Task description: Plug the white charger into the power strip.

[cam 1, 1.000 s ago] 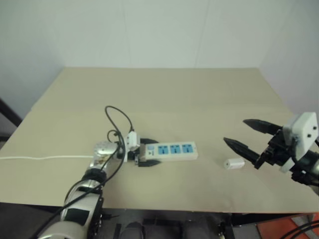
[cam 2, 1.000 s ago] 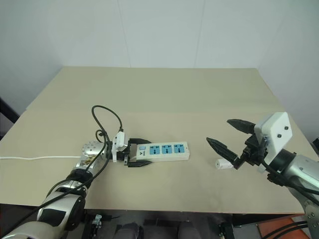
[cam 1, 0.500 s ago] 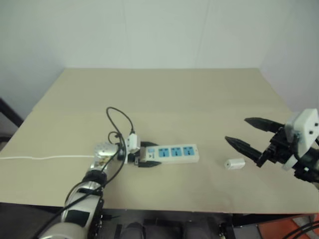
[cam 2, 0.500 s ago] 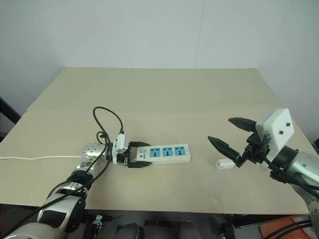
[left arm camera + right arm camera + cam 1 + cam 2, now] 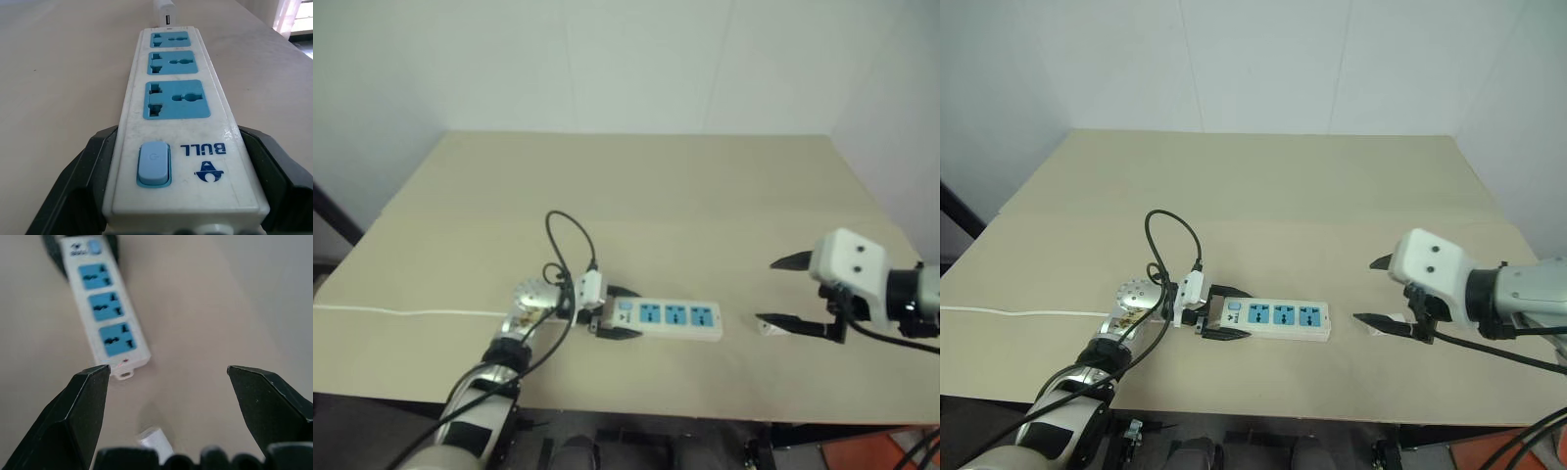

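Near the beige desk's [image 5: 705,186] front edge, the power strip [image 5: 674,318] is clamped at its switch end by the left end effector [image 5: 612,313]. The white charger [image 5: 155,439], judged light, rigid and smooth, lies below the open right end effector [image 5: 785,294]; its flat sides should be pinched.

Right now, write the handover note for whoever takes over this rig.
Left gripper: shut on the switch end of the power strip, which lies flat on the table.
Right gripper: open, hanging over the white charger, not touching it.
The white charger lies on the table, right of the strip's free end and apart from it.
Done: strip gripped.
Left: close the right gripper on the charger, lift it, line it up with a blue socket and push it in.
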{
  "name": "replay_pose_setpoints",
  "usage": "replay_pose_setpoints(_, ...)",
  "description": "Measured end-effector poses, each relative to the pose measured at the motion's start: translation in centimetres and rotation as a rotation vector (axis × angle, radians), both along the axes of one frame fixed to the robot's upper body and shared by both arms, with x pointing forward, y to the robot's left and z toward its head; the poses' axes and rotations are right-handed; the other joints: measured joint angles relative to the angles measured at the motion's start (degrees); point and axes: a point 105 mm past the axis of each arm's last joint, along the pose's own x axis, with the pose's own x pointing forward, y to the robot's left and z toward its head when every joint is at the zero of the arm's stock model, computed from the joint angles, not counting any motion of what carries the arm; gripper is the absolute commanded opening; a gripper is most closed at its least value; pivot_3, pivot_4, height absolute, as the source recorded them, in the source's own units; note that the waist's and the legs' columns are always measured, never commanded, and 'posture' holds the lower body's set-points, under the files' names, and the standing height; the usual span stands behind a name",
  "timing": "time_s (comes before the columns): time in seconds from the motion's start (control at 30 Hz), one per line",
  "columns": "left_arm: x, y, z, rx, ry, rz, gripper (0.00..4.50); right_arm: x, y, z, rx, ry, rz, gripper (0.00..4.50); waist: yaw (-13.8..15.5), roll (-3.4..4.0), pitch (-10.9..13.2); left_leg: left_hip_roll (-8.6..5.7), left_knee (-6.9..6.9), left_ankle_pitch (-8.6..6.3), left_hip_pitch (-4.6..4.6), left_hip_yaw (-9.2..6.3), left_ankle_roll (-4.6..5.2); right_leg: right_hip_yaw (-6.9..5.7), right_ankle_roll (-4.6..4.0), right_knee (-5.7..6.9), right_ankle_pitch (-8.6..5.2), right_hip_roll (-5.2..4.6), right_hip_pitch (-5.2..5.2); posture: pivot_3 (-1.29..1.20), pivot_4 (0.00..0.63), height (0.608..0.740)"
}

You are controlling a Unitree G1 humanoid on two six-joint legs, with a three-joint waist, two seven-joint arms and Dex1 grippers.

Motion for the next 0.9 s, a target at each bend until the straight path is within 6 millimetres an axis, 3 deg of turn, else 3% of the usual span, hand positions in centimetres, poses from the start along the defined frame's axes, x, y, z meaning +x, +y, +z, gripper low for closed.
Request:
replay_pose_setpoints(0.3,-0.2,-0.5,0.1,-0.002,0.010,-0.003,3.31,0.8,-0.2,-3.4,-0.273,0.106,0.064,4.50,0.72,0.01,-0.01,0.00,0.04,0.00,-0.27,-0.01,-0.01,-0.05,0.00,-0.06,0.00,-0.03,-0.22,0.00,0.150,0.740)
replay_pose_setpoints(0.53,-0.2,-0.5,0.1,0.003,0.017,-0.007,3.31,2.7,-1.0,-6.2,-0.407,0.156,0.081,4.50,0.72,0.01,-0.01,-0.02,0.06,0.00,-0.31,-0.01,-0.01,-0.07,0.01,-0.11,0.00,-0.04,-0.24,0.00,0.150,0.740)
replay_pose_setpoints(0.9,-0.3,-0.5,0.2,0.006,0.025,-0.005,3.31,4.4,-2.4,-7.6,-0.553,0.215,0.142,4.50,0.69,0.03,-0.02,-0.03,0.06,0.00,-0.30,-0.02,0.00,-0.07,0.02,-0.10,0.00,-0.06,-0.24,0.00,0.150,0.740)
